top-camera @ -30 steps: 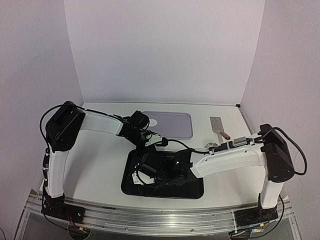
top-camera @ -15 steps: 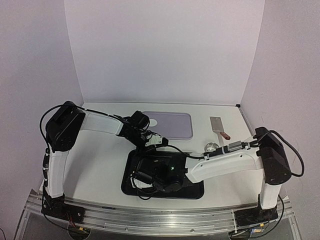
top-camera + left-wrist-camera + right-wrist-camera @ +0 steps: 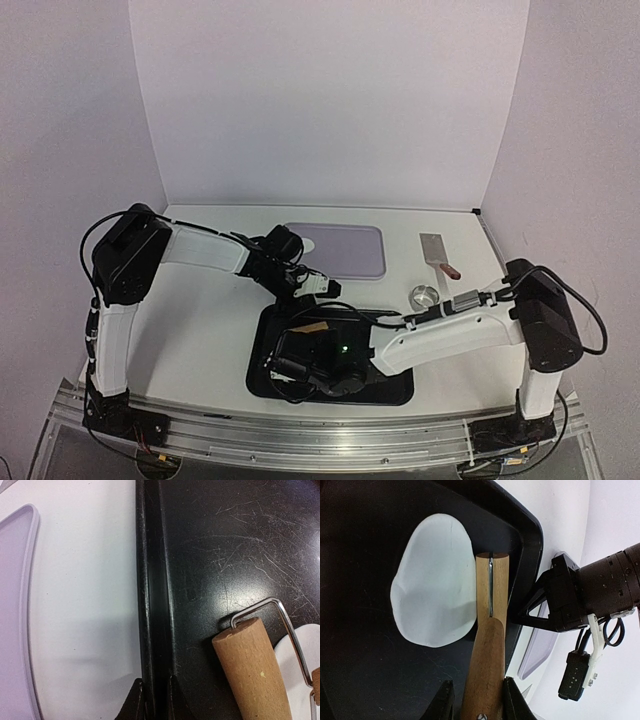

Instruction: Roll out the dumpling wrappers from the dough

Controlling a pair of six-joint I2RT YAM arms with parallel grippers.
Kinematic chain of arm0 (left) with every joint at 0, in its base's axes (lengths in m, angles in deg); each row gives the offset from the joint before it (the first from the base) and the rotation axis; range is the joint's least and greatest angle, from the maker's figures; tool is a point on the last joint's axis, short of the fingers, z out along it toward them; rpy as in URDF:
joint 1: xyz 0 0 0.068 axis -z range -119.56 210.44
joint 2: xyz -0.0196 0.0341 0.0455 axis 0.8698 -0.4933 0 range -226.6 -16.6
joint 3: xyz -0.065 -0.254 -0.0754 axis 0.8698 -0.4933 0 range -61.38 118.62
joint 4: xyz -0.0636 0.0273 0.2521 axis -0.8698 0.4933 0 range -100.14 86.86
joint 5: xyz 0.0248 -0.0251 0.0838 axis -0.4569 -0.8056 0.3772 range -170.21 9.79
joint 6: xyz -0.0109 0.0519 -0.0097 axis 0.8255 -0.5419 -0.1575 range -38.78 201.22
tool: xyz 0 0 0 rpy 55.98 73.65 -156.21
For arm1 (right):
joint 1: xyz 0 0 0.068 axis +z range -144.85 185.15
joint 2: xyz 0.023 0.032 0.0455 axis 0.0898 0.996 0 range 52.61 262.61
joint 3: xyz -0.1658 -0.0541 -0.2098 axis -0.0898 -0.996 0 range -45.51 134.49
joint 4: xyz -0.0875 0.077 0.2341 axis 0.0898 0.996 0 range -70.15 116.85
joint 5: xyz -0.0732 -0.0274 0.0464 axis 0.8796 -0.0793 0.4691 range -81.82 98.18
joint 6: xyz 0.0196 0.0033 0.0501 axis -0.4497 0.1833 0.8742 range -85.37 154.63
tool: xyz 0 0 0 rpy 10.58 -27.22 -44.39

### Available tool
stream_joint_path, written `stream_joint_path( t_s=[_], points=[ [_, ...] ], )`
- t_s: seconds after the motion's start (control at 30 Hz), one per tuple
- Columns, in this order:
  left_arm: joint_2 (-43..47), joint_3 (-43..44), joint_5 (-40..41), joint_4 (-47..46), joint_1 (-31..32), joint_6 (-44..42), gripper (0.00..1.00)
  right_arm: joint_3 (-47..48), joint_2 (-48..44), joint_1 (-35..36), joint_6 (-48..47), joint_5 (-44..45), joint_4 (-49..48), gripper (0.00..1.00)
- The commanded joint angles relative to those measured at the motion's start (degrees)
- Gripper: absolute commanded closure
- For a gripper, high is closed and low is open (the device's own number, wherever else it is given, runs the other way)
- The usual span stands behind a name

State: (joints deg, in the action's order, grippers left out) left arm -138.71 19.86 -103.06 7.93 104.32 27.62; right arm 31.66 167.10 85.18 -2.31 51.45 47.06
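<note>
The dough [image 3: 432,585] lies as a flattened white oval sheet in the black tray [image 3: 365,680]. My right gripper [image 3: 478,681] is shut on the wooden handle of a rolling pin [image 3: 492,585], whose roller rests at the dough's right edge. My left gripper [image 3: 155,680] is shut on the black tray's rim [image 3: 150,605]. In the left wrist view the roller [image 3: 250,670] and a sliver of dough [image 3: 305,680] show at the right. From above, the right gripper [image 3: 305,345] and arm cover the dough. A small pale disc, seemingly a dumpling wrapper [image 3: 307,243], lies on the lavender tray [image 3: 350,250].
A cleaver [image 3: 437,252] with a red handle lies at the back right. A small steel ring [image 3: 425,296] stands between it and the black tray [image 3: 390,385]. The left gripper [image 3: 300,296] sits between the lavender tray and the black tray.
My right arm has drawn the rolling pin toward the tray's near side. The left gripper has stayed on the tray's rim.
</note>
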Motion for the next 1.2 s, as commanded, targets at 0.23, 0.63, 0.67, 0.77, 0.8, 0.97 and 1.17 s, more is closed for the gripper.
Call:
stream_joint_path(
  t_s=[0.23,0.63,0.67,0.77,0.8,0.97,1.17],
  points=[
    [0.06,-2.40,5.87,1.13,-0.38,-4.14,1.00,6.58,13.04,-6.49,-0.78,-17.86,25.56,1.00],
    [-0.13,-1.87,5.53,0.87,-0.38,-3.97,1.00,19.61,1.70,-5.77,5.49,-8.68,25.56,1.00],
    [-0.15,-1.87,5.54,0.84,-0.38,-3.97,1.00,20.56,0.70,-5.38,5.62,-8.27,25.54,1.00],
    [-0.13,-1.82,5.52,0.83,-0.38,-3.85,1.00,22.21,-0.73,-3.53,4.80,-6.31,25.56,1.00],
    [-0.10,-1.81,5.47,0.81,-0.39,-3.73,1.00,22.47,-0.89,-2.82,4.10,-5.40,25.54,1.00],
    [-0.15,-1.92,5.41,0.92,-0.38,-3.55,1.00,24.58,0.48,-1.17,3.97,-2.80,25.50,1.00],
    [-0.15,-1.84,5.53,1.05,-0.38,-3.51,1.00,25.24,3.28,-1.19,3.37,-3.89,20.76,1.00]
  ],
)
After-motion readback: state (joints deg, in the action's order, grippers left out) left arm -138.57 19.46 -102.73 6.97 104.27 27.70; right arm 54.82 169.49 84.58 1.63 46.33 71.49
